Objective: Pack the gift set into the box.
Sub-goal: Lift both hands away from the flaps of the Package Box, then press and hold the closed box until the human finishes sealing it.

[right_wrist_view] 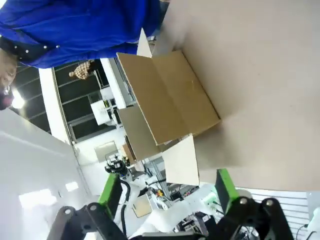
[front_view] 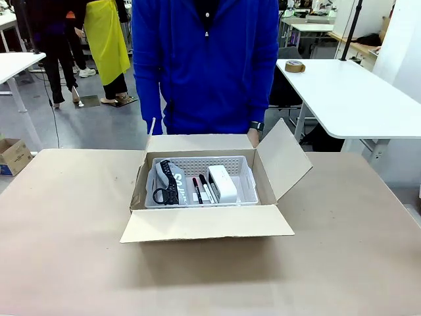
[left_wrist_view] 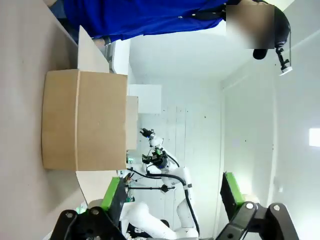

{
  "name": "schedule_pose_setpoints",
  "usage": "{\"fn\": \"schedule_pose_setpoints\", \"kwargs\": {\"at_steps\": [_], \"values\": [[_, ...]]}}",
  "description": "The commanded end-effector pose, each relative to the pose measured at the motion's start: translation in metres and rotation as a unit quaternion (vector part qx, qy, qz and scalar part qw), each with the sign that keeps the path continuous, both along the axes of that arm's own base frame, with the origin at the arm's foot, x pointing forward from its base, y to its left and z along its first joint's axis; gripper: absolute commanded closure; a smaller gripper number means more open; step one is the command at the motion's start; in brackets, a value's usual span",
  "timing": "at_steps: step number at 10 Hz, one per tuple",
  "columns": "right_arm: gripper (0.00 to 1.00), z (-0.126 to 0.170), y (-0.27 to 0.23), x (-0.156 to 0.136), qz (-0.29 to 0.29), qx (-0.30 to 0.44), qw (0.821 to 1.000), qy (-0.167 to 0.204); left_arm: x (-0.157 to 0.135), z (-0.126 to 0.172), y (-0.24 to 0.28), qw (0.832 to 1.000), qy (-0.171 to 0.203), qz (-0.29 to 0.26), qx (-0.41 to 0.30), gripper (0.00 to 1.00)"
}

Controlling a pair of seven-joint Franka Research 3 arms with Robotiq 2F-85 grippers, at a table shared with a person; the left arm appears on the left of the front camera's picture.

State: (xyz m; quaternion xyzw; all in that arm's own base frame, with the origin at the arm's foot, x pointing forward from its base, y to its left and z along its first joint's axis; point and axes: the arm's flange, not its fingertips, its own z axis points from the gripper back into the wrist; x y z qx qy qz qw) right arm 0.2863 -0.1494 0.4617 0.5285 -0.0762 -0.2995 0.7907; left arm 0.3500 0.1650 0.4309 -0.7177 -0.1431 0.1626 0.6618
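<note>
Front view, basket (front_view: 200,162) inside box (front_view: 207,224), flaps open

I see the tan table (front_view: 59,263) across the whole front view, its surface plain and matte. One thing rests directly on it: the brown cardboard box (front_view: 205,225), at the middle toward the far edge, with its flaps open and the near flap splayed toward me.
</note>
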Motion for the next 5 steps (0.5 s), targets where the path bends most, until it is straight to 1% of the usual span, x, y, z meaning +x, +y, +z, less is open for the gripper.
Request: {"fn": "schedule_pose_setpoints", "kwargs": {"at_steps": [1, 5], "values": [[0.0, 0.0474, 0.0304, -0.0084, 0.038, -0.042, 0.997, -0.043, -0.0106, 0.0548, -0.0198, 0.996, -0.054, -0.004, 0.075, 0.0], [0.0, 0.0474, 0.0304, -0.0084, 0.038, -0.042, 0.997, -0.043, -0.0106, 0.0548, -0.0198, 0.996, -0.054, -0.004, 0.075, 0.0]]}}
